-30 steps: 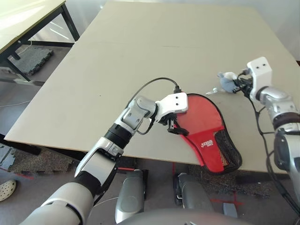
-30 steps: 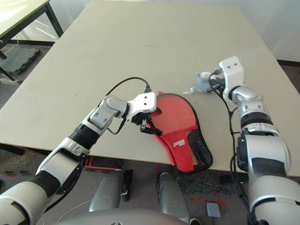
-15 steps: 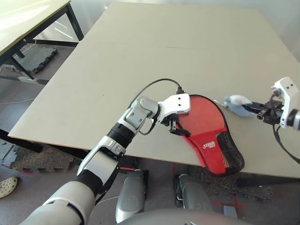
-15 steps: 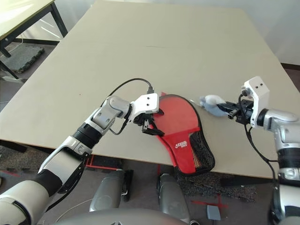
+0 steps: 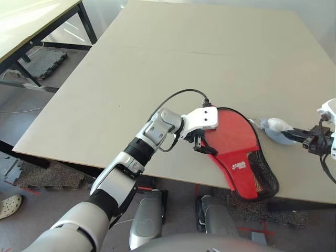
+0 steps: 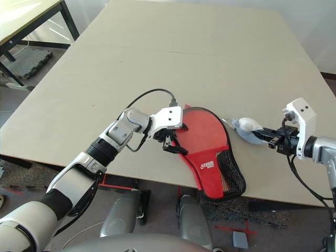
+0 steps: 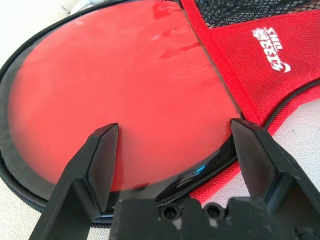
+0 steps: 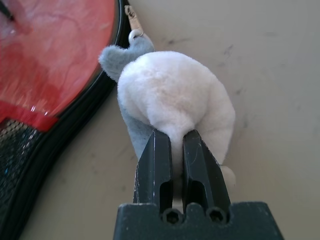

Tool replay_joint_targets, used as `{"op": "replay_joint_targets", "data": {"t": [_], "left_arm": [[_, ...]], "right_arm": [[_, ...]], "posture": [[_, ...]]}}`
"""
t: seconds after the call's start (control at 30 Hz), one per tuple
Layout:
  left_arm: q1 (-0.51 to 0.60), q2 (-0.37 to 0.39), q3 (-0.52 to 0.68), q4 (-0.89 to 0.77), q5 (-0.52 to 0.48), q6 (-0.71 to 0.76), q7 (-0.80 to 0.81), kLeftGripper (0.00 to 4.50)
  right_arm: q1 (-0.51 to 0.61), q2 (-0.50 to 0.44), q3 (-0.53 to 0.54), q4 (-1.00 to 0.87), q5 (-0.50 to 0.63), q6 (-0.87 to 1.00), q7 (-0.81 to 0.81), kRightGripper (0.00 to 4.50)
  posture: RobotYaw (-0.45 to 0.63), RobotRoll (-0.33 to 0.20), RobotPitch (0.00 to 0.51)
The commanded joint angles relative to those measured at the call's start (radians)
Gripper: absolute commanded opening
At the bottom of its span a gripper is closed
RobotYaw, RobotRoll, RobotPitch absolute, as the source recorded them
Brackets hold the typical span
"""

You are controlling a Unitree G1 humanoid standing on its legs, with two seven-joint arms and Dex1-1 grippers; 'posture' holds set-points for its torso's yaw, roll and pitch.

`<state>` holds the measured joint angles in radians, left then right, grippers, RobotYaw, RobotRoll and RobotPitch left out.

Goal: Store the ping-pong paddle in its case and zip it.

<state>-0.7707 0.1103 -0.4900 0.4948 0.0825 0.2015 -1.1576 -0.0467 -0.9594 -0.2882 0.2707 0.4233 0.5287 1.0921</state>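
Observation:
The red case [image 5: 237,157] lies flat near the table's front edge, and its black mesh end [image 5: 263,177] hangs over that edge. Inside its black zipper edging is a round glossy red face [image 7: 125,85]. I cannot tell whether it is the paddle's rubber or a case panel, and no handle shows. My left gripper [image 5: 202,147] is open and straddles the case's rounded left rim, with its fingers [image 7: 102,150] apart. My right gripper [image 6: 268,142] is shut on the white fluffy charm [image 8: 172,92], just right of the case.
The beige table [image 5: 184,58] stretches far behind the case. A second table [image 5: 31,21] stands at the far left, with dark floor mats [image 5: 39,55] below it. The table's front edge runs close under both grippers.
My right gripper has carried the charm from the case's far side round to its right side, nearer the front edge. My left gripper stays at the case's left rim. The camera has shifted slightly.

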Motion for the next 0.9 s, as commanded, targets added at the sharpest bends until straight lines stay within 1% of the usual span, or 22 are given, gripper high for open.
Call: {"op": "replay_joint_targets", "data": {"t": [0.03, 0.23, 0.33, 0.6, 0.73, 0.9], "left_arm": [[0.010, 0.001, -0.029, 0.045, 0.021, 0.004, 0.000, 4.50], [0.003, -0.003, -0.024, 0.061, 0.023, -0.005, 0.001, 4.50], [0.002, -0.003, -0.023, 0.065, 0.023, -0.007, 0.001, 4.50], [-0.002, -0.014, -0.023, 0.068, 0.022, -0.005, 0.004, 4.50], [-0.003, -0.022, -0.023, 0.071, 0.022, -0.006, 0.007, 4.50], [-0.003, -0.026, -0.023, 0.074, 0.022, -0.007, 0.007, 4.50]], "right_arm": [[0.110, -0.024, 0.041, -0.020, 0.010, 0.105, 0.057, 0.03], [0.254, -0.077, 0.039, -0.177, 0.147, 0.266, 0.172, 0.03], [0.314, -0.109, 0.037, -0.212, 0.177, 0.313, 0.191, 0.03], [0.461, -0.182, 0.032, -0.185, 0.168, 0.308, 0.252, 0.03], [0.524, -0.191, 0.029, -0.177, 0.182, 0.335, 0.279, 0.03], [0.605, -0.229, 0.078, -0.108, 0.102, 0.275, 0.275, 0.03]], "posture": [[0.04, 0.000, 0.141], [0.04, 0.000, 0.143], [0.04, 0.000, 0.144], [0.03, 0.000, 0.146], [0.03, 0.000, 0.146], [0.03, 0.000, 0.145]]}}
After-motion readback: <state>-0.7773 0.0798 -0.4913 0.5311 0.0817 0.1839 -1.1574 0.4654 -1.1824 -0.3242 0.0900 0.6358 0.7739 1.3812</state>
